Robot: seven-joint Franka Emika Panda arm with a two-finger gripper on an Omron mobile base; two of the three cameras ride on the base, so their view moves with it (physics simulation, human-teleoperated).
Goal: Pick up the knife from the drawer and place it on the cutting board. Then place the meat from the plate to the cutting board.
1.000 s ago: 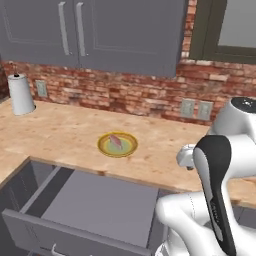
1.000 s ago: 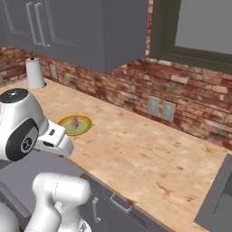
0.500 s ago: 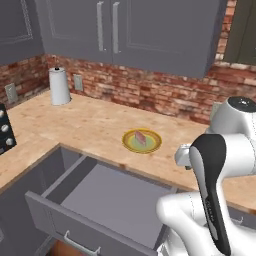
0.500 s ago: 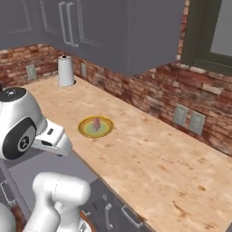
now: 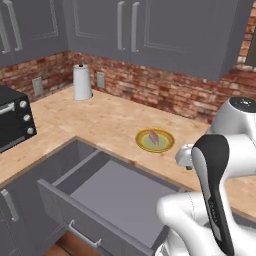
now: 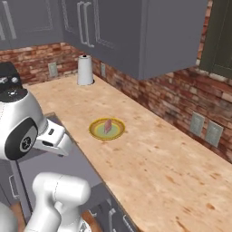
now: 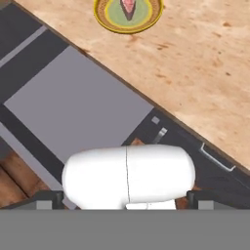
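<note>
Looking from the left base view, the drawer stands pulled open below the counter, its grey floor bare as far as it shows, a silver bar handle on its front. Just behind the drawer, on the counter, sits the plate with the meat lying on it. Further back a paper towel roll stands upright near the brick wall, and a black oven sits on the counter at the left edge. The white arm rises at the lower right.

In the right base view, the plate lies on the counter close to its front edge, the meat on its middle. The towel roll stands far back by the wall, and two outlets show on the brick at the right. The arm covers most of the drawer.

In the hand view, the plate and meat are at the top edge, on the counter, and the drawer's grey floor lies below them with nothing on the part that shows. The gripper has its two tips set far apart at the bottom corners, spread wide and holding nothing. I cannot tell where the knife or the cutting board is.
</note>
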